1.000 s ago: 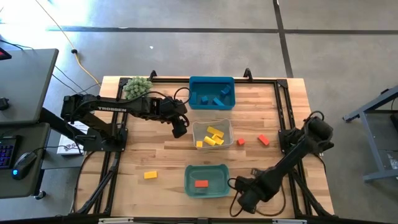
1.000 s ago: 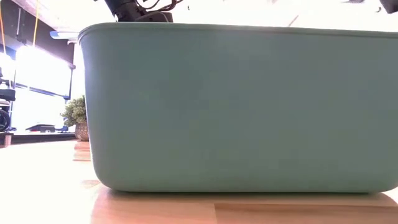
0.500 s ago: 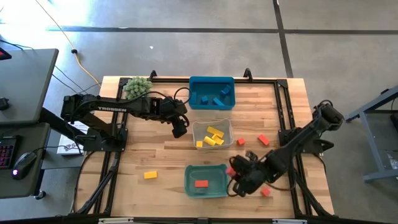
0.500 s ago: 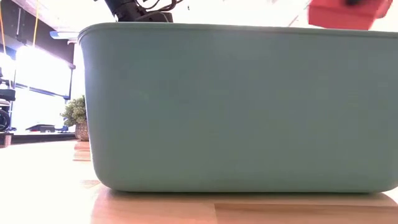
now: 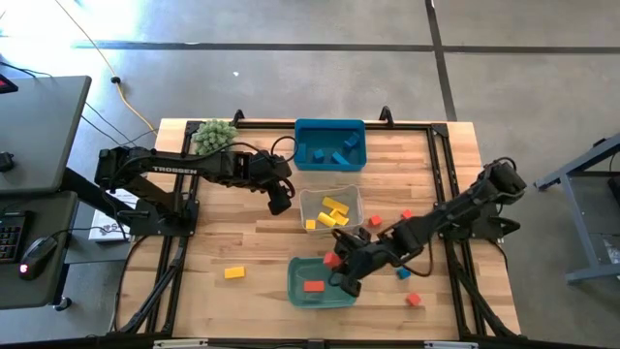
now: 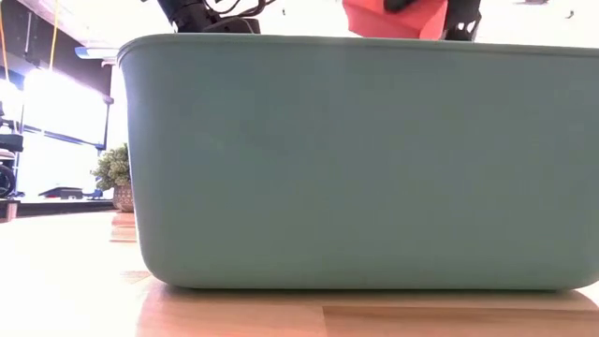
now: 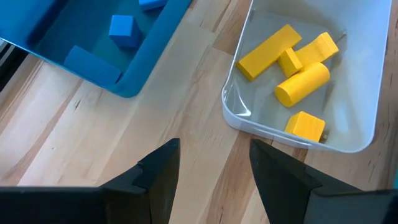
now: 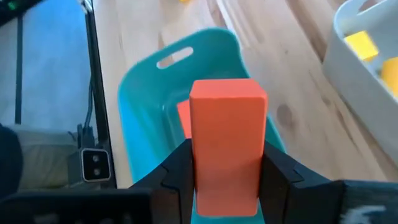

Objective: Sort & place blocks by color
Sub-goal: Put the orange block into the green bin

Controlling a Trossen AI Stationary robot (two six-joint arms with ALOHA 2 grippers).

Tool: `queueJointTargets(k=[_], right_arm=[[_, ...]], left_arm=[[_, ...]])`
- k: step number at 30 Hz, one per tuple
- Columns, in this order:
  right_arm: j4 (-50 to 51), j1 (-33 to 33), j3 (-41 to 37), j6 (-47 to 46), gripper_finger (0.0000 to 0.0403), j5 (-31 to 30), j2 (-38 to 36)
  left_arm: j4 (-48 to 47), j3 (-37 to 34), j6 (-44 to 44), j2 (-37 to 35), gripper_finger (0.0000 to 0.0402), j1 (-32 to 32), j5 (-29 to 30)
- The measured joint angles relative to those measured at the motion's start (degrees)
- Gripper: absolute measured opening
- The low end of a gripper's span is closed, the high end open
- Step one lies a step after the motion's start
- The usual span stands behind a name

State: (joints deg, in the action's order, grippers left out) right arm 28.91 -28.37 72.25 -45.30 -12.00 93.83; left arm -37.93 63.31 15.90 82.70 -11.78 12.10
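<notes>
My right gripper (image 5: pixel 341 269) is shut on a red block (image 8: pixel 227 130) above the right part of the teal bin (image 5: pixel 302 268). Another red block (image 5: pixel 313 286) lies on that bin's floor. In the low view the held block (image 6: pixel 393 17) shows just above the bin's rim (image 6: pixel 356 42). My left gripper (image 7: pixel 214 168) hangs open with nothing between its fingers, beside the left end of the clear bin (image 7: pixel 367 134), which holds several yellow blocks (image 7: pixel 267 51). The blue bin (image 5: pixel 329 128) holds several blue blocks. Loose on the table lie a yellow block (image 5: pixel 234 273), red blocks (image 5: pixel 414 300) and a blue block (image 5: pixel 403 274). My right gripper pinches the red block between its two fingers (image 8: pixel 180 171), on two opposite side faces (image 8: pixel 198 163) at the block's end nearest the wrist. The fingers slant down from the table's right. The block sticks out beyond the fingertips, lifted clear over the teal bin.
A green spiky plant ball (image 5: pixel 213 134) sits at the table's far left corner. Black frame rails (image 5: pixel 441 165) run along the table's sides. Two more red blocks (image 5: pixel 374 221) lie right of the clear bin. Bare wood lies between the yellow block and the left arm.
My right gripper has risen from the table's near right part and gone toward the table's left, tipping less steeply, and now holds the red block over the teal bin. As the arm moved off, a red and a blue block on the table came into view.
</notes>
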Motion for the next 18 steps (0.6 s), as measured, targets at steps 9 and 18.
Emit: queueJointTargets(k=[9, 18], right_arm=[[-0.57, 0.38, 0.00, 0.58, 0.0102, 6.91, 6.19], [-0.51, 0.38, 0.00, 0.35, 0.0102, 10.01, 9.18]], left_arm=[[-0.01, 0.00, 0.00, 0.02, 0.0184, 0.01, 0.00], [-0.01, 0.00, 0.00, 0.00, 0.0184, 0.01, 0.02]])
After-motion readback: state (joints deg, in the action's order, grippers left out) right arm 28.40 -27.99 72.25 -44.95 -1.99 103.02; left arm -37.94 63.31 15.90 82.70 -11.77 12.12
